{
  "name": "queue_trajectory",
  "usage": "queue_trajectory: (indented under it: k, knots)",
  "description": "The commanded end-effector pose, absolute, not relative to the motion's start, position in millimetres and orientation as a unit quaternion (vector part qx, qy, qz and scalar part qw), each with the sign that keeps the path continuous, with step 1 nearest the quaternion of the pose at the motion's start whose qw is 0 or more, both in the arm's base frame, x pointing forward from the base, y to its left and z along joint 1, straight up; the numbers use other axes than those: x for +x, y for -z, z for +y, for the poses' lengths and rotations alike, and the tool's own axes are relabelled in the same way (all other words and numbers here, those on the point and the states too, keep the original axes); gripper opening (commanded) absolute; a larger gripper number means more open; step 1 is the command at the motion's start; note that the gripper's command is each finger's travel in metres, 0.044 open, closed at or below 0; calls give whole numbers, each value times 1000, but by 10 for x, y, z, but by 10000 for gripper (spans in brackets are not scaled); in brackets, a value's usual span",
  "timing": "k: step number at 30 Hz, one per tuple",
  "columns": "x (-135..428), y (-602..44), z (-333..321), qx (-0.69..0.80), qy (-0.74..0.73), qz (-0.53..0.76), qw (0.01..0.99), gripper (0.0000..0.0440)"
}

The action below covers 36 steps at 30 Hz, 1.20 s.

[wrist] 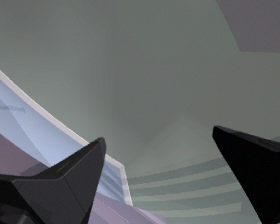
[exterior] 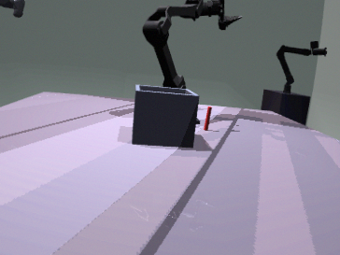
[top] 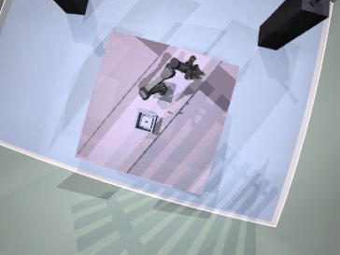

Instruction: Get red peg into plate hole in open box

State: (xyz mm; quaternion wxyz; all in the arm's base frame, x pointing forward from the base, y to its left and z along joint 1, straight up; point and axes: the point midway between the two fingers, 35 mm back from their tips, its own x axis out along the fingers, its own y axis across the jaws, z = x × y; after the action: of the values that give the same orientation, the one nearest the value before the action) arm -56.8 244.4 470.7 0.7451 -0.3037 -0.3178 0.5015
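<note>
On the bench (top: 107, 136) (exterior: 93, 192), the box (top: 138, 121) (exterior: 163, 119) stands before the arm (top: 162, 77) (exterior: 164, 59) in the exterior view; the peg (top: 169, 112) (exterior: 207, 119) is upright, slightly tilted, outside the box, near its right side there; the plate (top: 150, 118) lies inside the box; the tool (top: 198, 73) (exterior: 232, 7) (wrist: 160, 137) hangs above the bench.

Matte black arm, pointed fingertips

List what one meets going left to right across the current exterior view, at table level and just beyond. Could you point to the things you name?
Open box (top: 138, 121) (exterior: 163, 120), red peg (top: 169, 112) (exterior: 207, 119), dark pedestal (exterior: 286, 105) carrying another arm.
</note>
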Motion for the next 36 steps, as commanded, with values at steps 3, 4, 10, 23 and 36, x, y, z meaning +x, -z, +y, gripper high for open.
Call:
queue_trajectory:
  k: [3,4,10,23,36]
  knots:
    - [-330,-4518,2683,-293,-502,-256,773,440]
    - [-272,-4474,2725,-290,-501,-243,778,440]
    - [118,-4190,2918,-273,-492,-147,813,440]
    - [959,-3522,2980,-219,-426,71,875,440]
    - [1588,-2939,2706,-136,-312,257,905,440]
